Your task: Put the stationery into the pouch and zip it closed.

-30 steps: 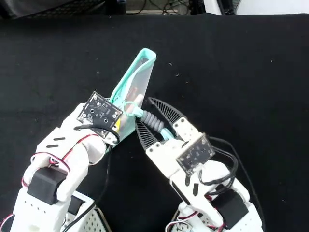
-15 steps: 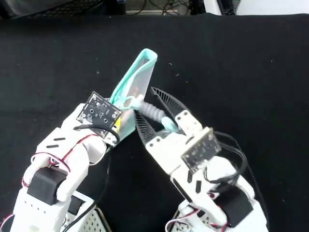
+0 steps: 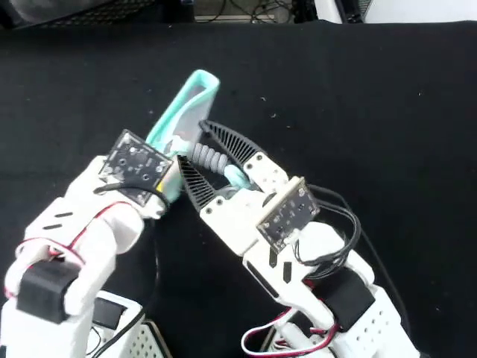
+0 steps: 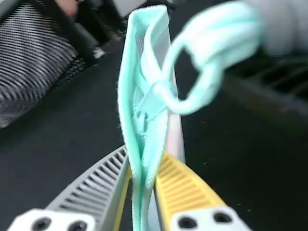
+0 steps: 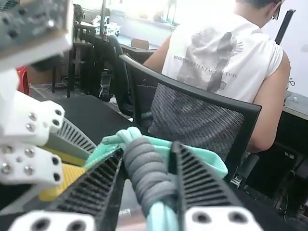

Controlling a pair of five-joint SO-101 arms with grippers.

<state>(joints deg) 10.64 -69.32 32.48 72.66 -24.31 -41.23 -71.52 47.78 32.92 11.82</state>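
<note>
Teal pouch [image 3: 181, 112] runs toward 1 o'clock from the left gripper [image 4: 144, 155], jaws clenched on its end. The right gripper [image 5: 147, 151], at its 4 o'clock, has jaws grasping the zip pull [image 3: 209, 159].

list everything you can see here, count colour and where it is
pouch: 1, mint green with a clear side, held upright over the table, one end in the left pincer
zip pull: 1, grey ribbed piece on a mint cord loop, beside the pouch, between the right pincer's fingers
table: 1, black, under everything
chair: 1, black mesh back, in the room beyond the table
left pincer: 1, one grey and one yellow finger on a white arm, shut on the pouch's edge
right pincer: 1, black fingers on a white arm, shut on the zip pull
</note>
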